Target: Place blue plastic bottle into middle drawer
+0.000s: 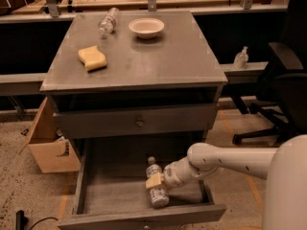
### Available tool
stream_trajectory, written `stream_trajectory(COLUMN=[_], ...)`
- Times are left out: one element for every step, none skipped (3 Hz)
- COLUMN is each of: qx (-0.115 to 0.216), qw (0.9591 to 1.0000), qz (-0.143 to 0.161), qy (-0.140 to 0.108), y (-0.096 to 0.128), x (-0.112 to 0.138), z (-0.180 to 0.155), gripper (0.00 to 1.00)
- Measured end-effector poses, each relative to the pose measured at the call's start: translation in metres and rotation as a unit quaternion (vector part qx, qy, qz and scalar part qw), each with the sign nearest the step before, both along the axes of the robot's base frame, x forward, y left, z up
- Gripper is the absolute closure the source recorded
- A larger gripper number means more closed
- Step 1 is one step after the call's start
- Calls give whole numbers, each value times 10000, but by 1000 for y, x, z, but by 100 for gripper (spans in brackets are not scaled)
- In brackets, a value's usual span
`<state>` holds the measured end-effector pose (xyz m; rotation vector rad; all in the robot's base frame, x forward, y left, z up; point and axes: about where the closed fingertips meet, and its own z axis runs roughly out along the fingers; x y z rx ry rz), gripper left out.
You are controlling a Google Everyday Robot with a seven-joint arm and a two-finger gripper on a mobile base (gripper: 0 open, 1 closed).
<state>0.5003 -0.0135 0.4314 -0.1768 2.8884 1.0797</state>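
Note:
The blue plastic bottle [156,186] lies on its side in the pulled-out middle drawer [110,193], cap pointing to the back, near the drawer's front right. My gripper [156,180] reaches in from the right, low inside the drawer. It is opening at the bottle's middle, with a tan finger pad [154,180] over the label. The bottle rests on or just above the drawer floor.
On the cabinet top lie a smaller clear bottle [108,22], a white bowl [146,27] and a yellow sponge [92,57]. A closed drawer front with a knob [139,123] is above the open drawer. A cardboard box [50,150] stands at left, a black office chair [283,85] at right.

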Motion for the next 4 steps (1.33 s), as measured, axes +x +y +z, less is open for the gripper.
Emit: stream_trajectory(qx=[-376,-928,-1298,-1223], qw=[9992,9956,9913,9916], qz=[-28,-111,-209,-296], qy=[100,11,-78,-293], y=[5,-1,-13,-18], x=[-1,-1,-6,-11], z=[-12,-7,12,43], gripper=[37,7,0,17])
